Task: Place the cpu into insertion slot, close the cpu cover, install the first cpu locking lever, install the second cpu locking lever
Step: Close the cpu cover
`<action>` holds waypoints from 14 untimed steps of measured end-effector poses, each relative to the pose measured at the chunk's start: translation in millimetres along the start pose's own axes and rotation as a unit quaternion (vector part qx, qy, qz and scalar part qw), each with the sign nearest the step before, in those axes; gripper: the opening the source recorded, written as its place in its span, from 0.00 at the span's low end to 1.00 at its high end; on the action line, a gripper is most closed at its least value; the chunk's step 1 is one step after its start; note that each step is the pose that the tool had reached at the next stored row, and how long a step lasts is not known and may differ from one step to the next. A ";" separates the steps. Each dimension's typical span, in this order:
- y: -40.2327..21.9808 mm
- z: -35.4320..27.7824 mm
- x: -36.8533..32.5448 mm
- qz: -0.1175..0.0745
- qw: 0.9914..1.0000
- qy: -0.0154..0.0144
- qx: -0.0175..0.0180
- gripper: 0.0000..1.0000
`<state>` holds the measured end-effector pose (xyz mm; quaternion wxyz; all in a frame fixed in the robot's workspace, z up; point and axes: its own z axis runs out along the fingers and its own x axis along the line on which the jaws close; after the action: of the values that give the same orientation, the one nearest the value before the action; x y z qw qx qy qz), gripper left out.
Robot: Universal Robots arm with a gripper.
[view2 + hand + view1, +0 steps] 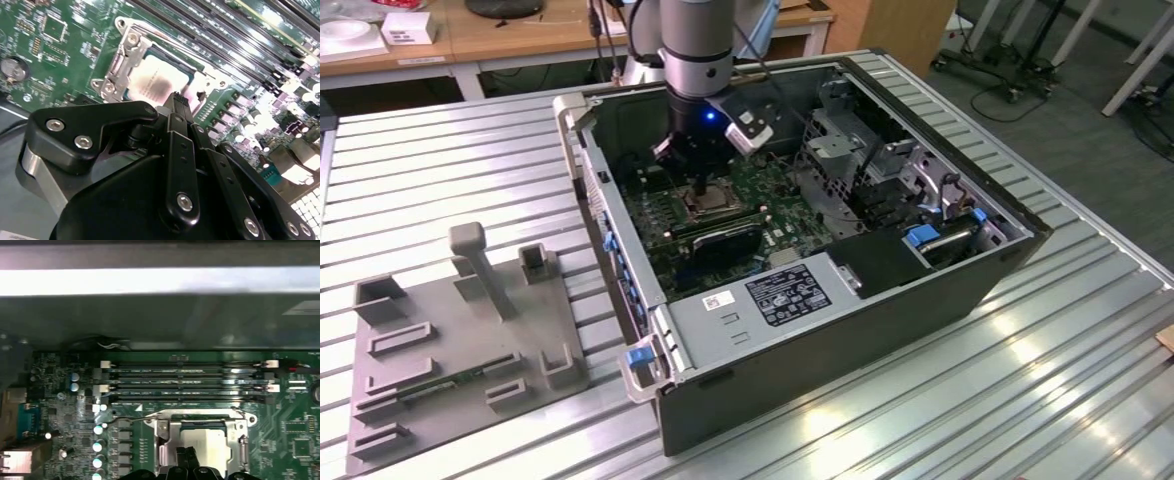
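Observation:
The cpu [155, 80] lies flat in the insertion slot [711, 205] on the green motherboard inside the open computer case. Around it lies the silvery cpu cover [122, 60], down over the chip's edges. My gripper [177, 100] hangs just above the far edge of the slot, its two black fingers pressed together and shut on nothing. In the first wrist view the fingertips [187, 456] sit over the cpu [212, 437], and a thin wire locking lever [132, 416] runs along the side of the cover [164, 432] toward the memory slots.
Long dark memory slots [185, 380] run beside the socket. The case wall [594, 180] and a drive cage [854, 160] hem in the arm. A grey fixture plate [454, 340] lies on the slatted table at the exterior view's left.

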<state>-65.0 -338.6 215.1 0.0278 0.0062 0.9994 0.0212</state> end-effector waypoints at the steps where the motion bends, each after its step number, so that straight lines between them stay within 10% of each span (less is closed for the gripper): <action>1: 0.0 0.1 0.8 0.000 1.000 0.000 0.000 0.11; 14: -0.2 1.2 9.6 0.000 1.000 -0.001 0.002 0.11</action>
<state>-74.6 -338.6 213.4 0.0287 0.0060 0.9994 0.0194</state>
